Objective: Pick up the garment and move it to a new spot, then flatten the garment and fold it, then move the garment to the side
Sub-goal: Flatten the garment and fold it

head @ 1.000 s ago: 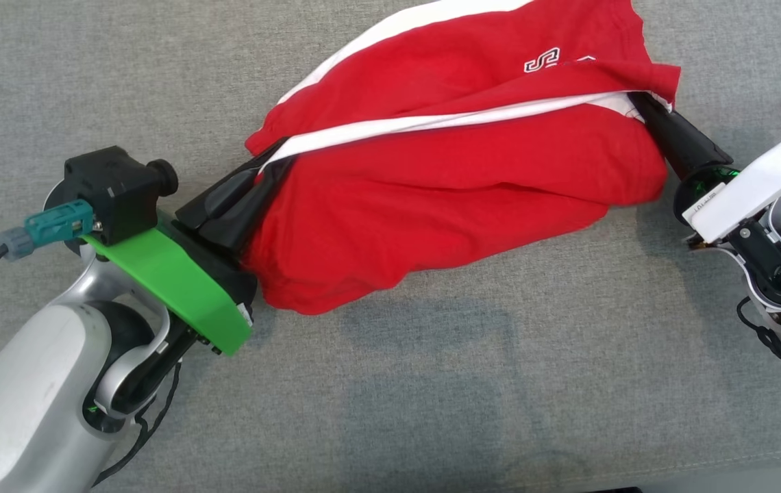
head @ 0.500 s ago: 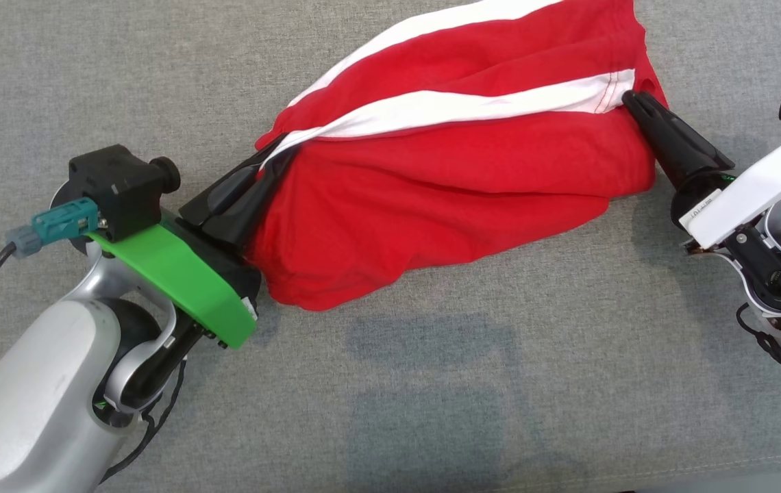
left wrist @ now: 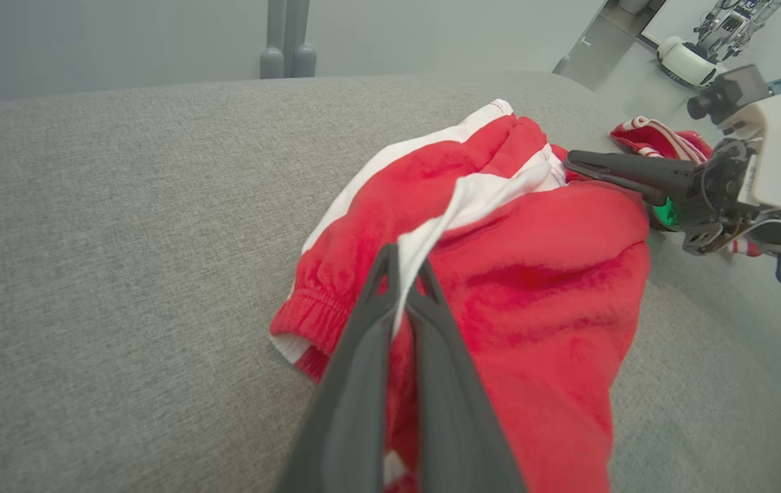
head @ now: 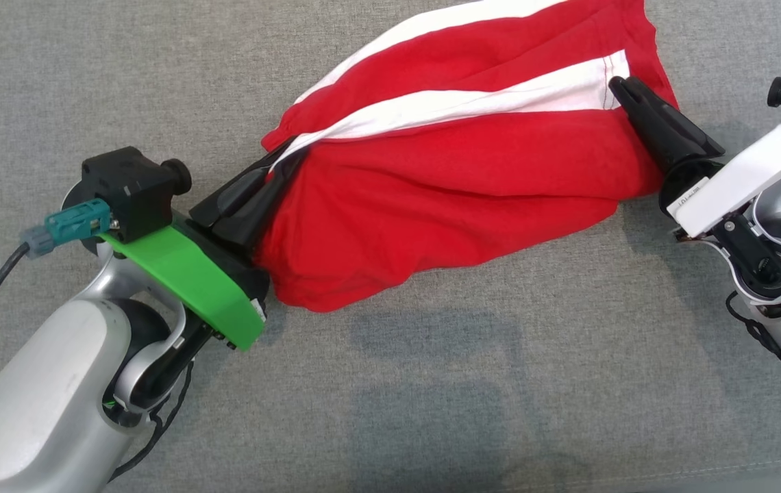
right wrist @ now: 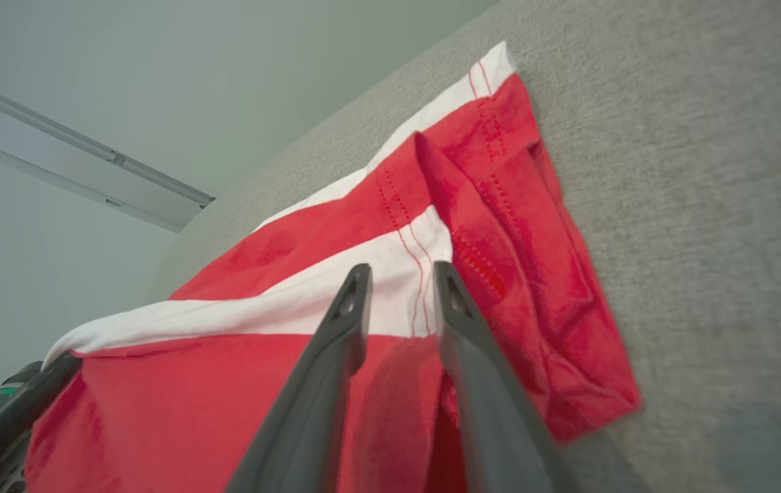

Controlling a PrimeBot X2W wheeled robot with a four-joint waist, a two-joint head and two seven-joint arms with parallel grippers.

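No lettering can be read with any certainty. The flat white plastic plate on the right arm's wrist (head: 747,181) carries a short line of small dark characters near its lower-left edge, perhaps digits, too small and blurred to make out.

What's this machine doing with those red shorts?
A two-armed robot is working on a red garment with white stripes, which lies bunched on a grey padded surface. Its left gripper is clamped on one end of the cloth, pinching a white stripe. Its right gripper is at the other end, by the hem, with its fingers parted and not gripping. The garment is not yet flat or folded.
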